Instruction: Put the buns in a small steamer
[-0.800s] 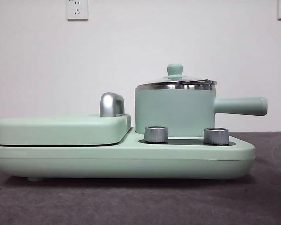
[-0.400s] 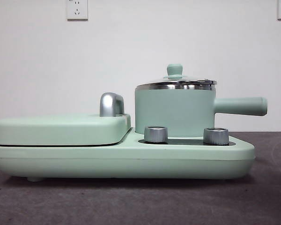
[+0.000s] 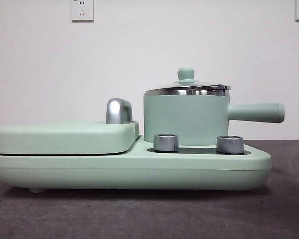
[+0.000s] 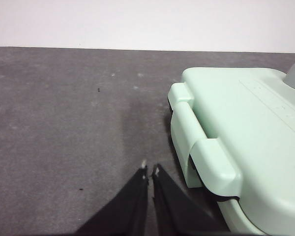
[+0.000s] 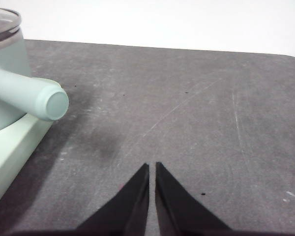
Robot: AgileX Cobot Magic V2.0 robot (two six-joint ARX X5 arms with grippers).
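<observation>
Mint-green cylindrical steamer pot w/ steel rim (image 3: 184,117) sits centre-right of front view on the pale green cooker base (image 3: 129,169), steel-rimmed lid w/ green knob (image 3: 186,74) on, straight side handle (image 3: 256,112) pointing to right edge of frame. Flat mint-green lidded griddle (image 3: 65,137) at left. My right gripper (image 5: 152,165): jaws nearly together, nothing held, over dark grey table (image 5: 187,98); handle tip (image 5: 56,103) well apart from it. My left gripper (image 4: 150,169): jaws narrow, empty, near griddle end (image 4: 206,157). Buns not in view.

Mint griddle (image 3: 65,137), chrome handle (image 3: 118,110), two knobs (image 3: 166,142).
</observation>
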